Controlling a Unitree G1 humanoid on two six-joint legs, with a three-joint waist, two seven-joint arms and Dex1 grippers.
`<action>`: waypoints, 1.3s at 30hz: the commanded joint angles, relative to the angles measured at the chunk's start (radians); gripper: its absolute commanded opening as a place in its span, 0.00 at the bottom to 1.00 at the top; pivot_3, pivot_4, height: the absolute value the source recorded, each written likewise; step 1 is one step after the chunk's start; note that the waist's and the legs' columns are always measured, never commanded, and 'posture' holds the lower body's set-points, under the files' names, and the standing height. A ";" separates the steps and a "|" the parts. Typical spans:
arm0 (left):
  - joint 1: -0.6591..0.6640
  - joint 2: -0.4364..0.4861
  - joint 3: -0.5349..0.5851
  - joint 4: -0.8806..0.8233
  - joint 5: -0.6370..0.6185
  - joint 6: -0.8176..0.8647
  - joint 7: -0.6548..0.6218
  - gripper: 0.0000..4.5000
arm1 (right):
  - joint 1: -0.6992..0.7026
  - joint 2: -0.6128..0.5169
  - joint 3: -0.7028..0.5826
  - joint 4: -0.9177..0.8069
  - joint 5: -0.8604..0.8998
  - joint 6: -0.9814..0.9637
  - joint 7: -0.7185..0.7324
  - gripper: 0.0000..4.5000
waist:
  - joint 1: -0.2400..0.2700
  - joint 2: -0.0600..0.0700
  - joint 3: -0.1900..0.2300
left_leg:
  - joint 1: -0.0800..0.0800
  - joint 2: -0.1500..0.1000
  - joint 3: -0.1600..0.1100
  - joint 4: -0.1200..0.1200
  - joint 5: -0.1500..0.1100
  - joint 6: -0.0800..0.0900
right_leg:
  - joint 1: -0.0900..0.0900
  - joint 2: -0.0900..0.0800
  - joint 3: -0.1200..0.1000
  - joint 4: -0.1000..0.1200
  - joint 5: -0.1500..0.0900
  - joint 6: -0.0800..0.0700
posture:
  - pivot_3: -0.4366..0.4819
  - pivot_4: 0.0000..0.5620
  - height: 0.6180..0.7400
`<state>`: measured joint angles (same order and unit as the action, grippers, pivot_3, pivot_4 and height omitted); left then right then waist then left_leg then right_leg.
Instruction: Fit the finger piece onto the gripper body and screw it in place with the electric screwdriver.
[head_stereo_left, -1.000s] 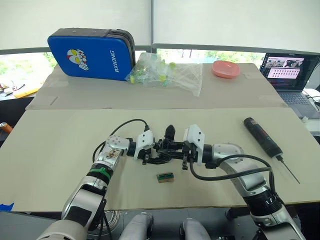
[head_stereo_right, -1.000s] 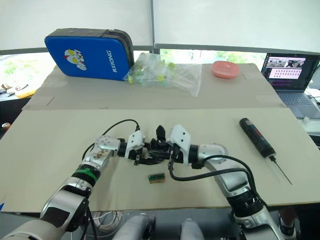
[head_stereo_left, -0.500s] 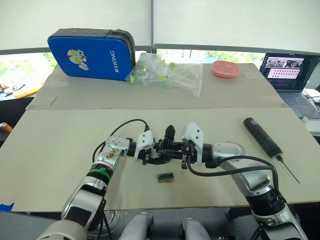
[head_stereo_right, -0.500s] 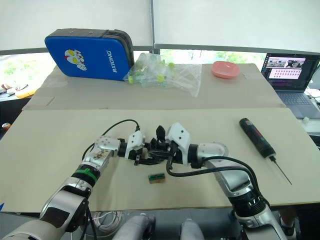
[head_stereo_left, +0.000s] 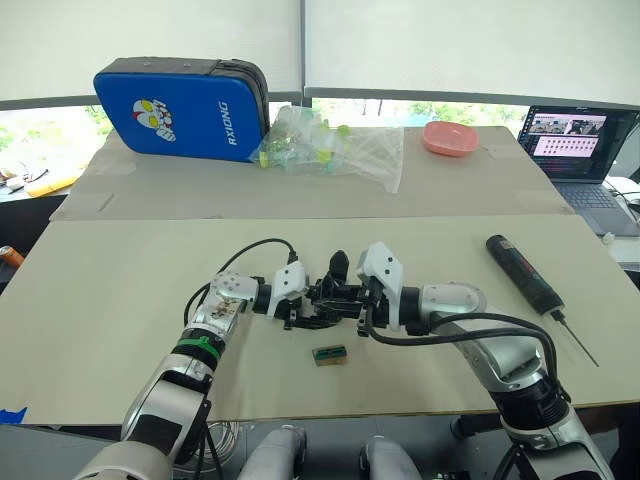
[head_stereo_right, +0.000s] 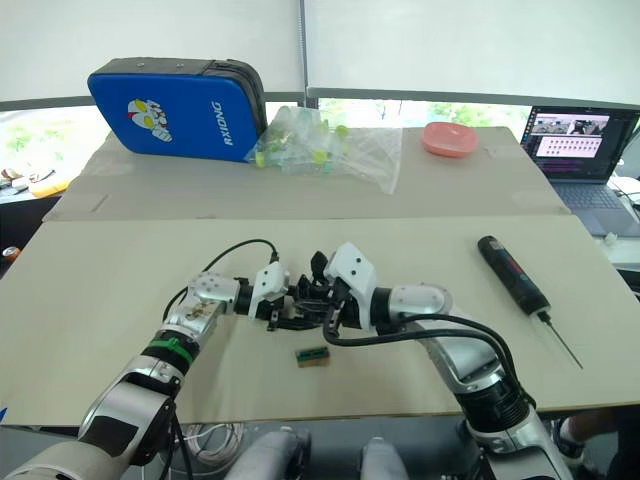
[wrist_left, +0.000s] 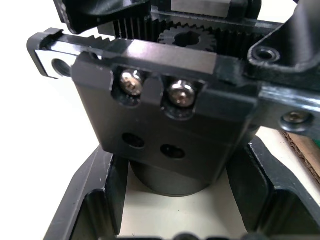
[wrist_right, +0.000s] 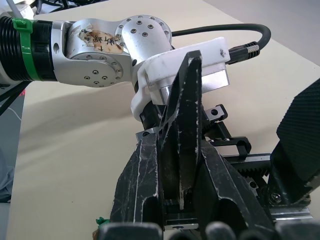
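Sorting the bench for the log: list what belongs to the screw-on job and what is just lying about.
Job: gripper body, held by left gripper; finger piece, held by right gripper; screwdriver.

Lying about: blue case, bag of bottles, pink bowl, laptop, green block.

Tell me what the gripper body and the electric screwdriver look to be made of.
The gripper body: apparently matte black plastic, with moulded gear teeth and rack, plus shiny metal screws set in its front block. The electric screwdriver: a dark matte barrel, plastic or coated metal, hard to tell, ending in a thin bit that is probably metal.
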<state>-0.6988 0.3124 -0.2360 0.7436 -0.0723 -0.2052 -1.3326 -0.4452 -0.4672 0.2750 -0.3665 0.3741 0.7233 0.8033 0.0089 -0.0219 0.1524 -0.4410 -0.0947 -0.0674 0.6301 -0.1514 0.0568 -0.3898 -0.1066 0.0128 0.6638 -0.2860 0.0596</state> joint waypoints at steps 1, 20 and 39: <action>0.018 0.005 -0.021 -0.014 0.017 0.015 -0.011 0.51 | 0.023 -0.005 0.044 0.023 -0.015 0.032 -0.006 0.09 | 0.000 0.000 0.000 | 0.000 0.000 0.000 0.000 0.000 0.000 | 0.000 0.000 0.000 0.000 0.000 0.000 | 0.48 0.27 1.00; 0.037 0.013 -0.022 -0.031 0.020 0.024 0.007 0.51 | -0.028 0.002 -0.037 -0.026 0.010 -0.150 0.034 0.62 | -0.001 0.000 -0.003 | 0.000 0.000 0.000 -0.001 0.000 0.000 | 0.000 0.000 0.000 0.000 0.000 0.000 | 0.48 0.27 1.00; 0.048 0.020 -0.001 -0.043 0.001 0.077 0.031 0.99 | 0.040 -0.020 -0.219 -0.142 0.170 -0.279 0.098 1.00 | 0.002 0.000 -0.003 | 0.000 0.000 0.000 -0.001 -0.001 -0.001 | 0.000 0.000 0.000 -0.001 0.000 0.000 | 0.48 0.27 1.00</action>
<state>-0.6678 0.3182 -0.2333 0.6925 -0.0821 -0.1489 -1.3068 -0.4087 -0.4805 0.0955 -0.4644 0.5134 0.4710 0.8963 0.0108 -0.0220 0.1495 -0.4407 -0.0947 -0.0674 0.6295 -0.1528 0.0544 -0.3896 -0.1068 0.0130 0.6634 -0.2859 0.0596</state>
